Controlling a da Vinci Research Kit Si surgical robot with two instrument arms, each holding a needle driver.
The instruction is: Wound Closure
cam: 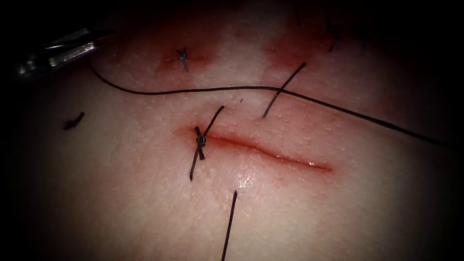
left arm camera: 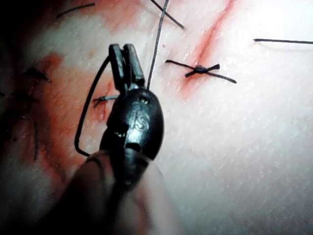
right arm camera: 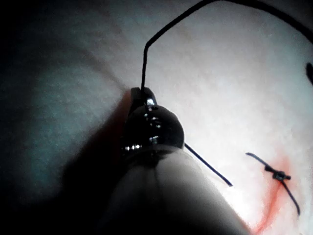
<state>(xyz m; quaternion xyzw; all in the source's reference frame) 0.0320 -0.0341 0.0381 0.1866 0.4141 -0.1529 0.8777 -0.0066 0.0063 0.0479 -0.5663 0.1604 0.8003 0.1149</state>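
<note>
Thread point(cam: 251, 88) runs off right edge; left end effector point(cam: 72, 48) tips in shadow.

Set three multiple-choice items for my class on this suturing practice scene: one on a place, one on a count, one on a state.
1. Where on the cut does the knot sit?
A. its left end
B. its middle
C. its right end

2. How many knots lie across this cut?
A. one
B. three
C. five

3. What does the left tool hold?
A. the thread
B. the tissue
C. nothing

Key:
1 A: in the endoscope view the knot sits at the cut's left end.
2 A: a single knot crosses the cut, and the stitch to its right is still untied.
3 A: the left tool's jaws are shut on the thread. The right tool grips it too.
</note>
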